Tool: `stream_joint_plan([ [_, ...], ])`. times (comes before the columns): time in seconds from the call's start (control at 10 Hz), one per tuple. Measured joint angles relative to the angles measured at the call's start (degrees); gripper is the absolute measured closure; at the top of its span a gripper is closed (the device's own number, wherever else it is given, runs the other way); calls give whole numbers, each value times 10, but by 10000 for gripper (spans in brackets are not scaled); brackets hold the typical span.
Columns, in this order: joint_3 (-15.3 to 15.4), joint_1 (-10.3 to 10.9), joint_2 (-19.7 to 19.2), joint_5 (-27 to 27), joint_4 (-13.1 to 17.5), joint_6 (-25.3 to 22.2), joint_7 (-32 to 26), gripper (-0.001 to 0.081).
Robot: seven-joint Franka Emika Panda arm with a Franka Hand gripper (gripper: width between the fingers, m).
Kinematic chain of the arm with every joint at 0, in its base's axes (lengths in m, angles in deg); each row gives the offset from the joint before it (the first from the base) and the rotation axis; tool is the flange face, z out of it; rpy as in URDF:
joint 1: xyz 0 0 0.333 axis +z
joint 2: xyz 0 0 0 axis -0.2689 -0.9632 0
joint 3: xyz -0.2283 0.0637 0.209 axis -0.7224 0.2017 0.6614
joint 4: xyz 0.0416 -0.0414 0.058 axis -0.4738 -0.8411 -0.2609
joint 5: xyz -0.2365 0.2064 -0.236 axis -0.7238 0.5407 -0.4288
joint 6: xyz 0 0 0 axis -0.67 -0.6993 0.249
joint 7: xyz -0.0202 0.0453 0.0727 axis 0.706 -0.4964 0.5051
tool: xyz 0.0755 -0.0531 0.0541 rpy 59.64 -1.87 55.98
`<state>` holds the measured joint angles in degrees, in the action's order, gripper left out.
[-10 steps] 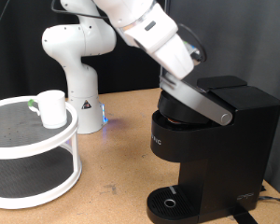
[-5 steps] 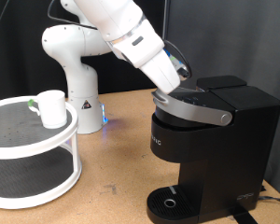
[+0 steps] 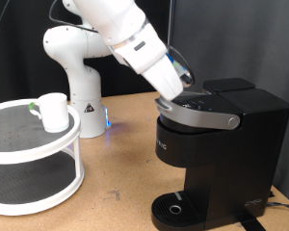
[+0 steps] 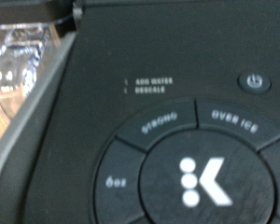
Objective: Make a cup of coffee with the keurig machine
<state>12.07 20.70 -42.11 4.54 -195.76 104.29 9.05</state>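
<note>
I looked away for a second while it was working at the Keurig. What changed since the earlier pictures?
The arm swung down and pressed the Keurig's lid handle from raised to nearly shut. The claw is hidden in the exterior view, low over the top buttons. The cup stayed on the white shelf; the drip tray is bare as before.

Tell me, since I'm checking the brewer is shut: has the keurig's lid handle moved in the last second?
Yes. The lid handle has swung down almost onto the keurig machine body; it was tilted up before. The gripper sits on it.
</note>
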Motion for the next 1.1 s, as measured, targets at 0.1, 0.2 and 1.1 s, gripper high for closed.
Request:
stream_joint_plan([
  [0.1, 0, 0, -3, -2, -7, 14, 0, 805],
  [0.2, 0, 0, -6, -5, -15, 30, 0, 805],
  [1.1, -9, -1, -8, 96, -15, 43, -41, 805],
])
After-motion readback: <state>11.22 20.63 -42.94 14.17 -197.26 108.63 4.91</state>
